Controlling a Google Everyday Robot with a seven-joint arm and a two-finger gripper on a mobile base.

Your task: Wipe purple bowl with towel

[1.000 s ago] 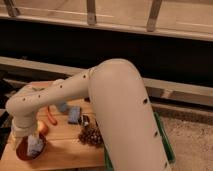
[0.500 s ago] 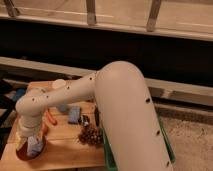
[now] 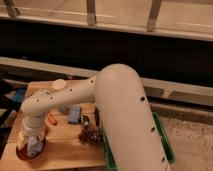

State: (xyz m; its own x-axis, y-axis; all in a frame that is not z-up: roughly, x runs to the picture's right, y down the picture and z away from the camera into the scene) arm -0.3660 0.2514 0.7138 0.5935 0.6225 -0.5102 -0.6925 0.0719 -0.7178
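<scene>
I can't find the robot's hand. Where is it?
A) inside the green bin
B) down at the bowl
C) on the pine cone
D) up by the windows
B: the gripper is down at the bowl near the front edge of the table, away from the pine cone and the green bin.

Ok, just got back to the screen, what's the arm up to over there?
The robot's arm reaches down to the front-left corner of the wooden table, with the gripper right over the purple bowl. A bluish towel sits inside the bowl under the gripper, so this looks like reaching to grasp the towel. A pine cone, a blue block and a small orange item lie on the table apart from the bowl.
</scene>
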